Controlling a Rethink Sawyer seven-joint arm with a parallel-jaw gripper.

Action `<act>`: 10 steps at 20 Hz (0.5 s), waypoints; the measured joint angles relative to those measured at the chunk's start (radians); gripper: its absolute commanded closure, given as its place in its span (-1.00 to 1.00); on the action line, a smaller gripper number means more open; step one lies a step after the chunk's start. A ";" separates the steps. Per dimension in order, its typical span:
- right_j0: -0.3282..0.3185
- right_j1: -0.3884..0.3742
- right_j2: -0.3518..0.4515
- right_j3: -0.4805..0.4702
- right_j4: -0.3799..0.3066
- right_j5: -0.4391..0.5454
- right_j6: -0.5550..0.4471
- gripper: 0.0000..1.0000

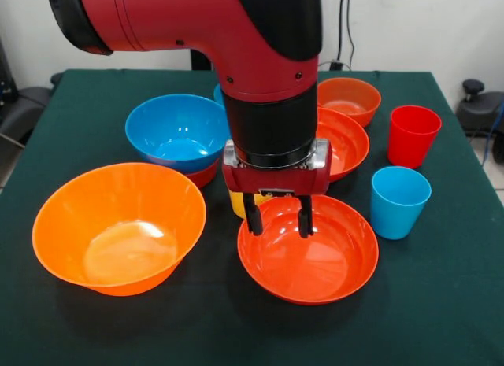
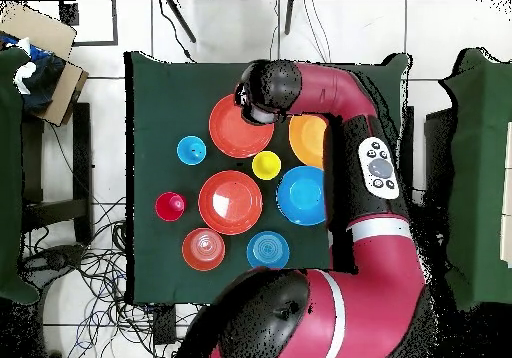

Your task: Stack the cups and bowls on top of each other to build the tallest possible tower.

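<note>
My gripper point(image 1: 278, 216) hangs open, its fingers point(image 1: 253, 216) over a wide red-orange bowl point(image 1: 307, 252) point(image 2: 240, 126), empty. Right behind it the yellow cup point(image 1: 239, 203) point(image 2: 266, 165) is mostly hidden. The huge orange bowl point(image 1: 118, 228) point(image 2: 308, 139) sits beside it. The large blue bowl point(image 1: 177, 130) point(image 2: 302, 195) stands further back, a small red-orange rim point(image 1: 203, 175) showing under its edge. The second wide red-orange bowl point(image 1: 345, 142) point(image 2: 230, 202), light blue cup point(image 1: 399, 201) point(image 2: 191, 151) and red cup point(image 1: 412, 134) point(image 2: 170, 206) stand apart.
A small red-orange bowl point(image 1: 348, 98) point(image 2: 203, 249) and a small blue bowl point(image 2: 268, 249) sit near the robot's side of the green cloth point(image 1: 441, 303). My arm point(image 2: 375, 164) covers that edge of the table in the overhead view.
</note>
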 measured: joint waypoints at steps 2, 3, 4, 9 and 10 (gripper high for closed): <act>-0.001 -0.004 0.000 0.000 -0.001 0.000 0.000 -1.00; -0.002 -0.007 0.000 0.001 -0.002 0.000 0.000 -1.00; -0.003 -0.010 0.001 0.002 -0.002 0.000 0.000 -1.00; -0.013 -0.044 0.001 0.016 -0.005 0.000 0.000 -1.00; -0.019 -0.059 0.001 0.022 -0.006 0.000 0.000 -1.00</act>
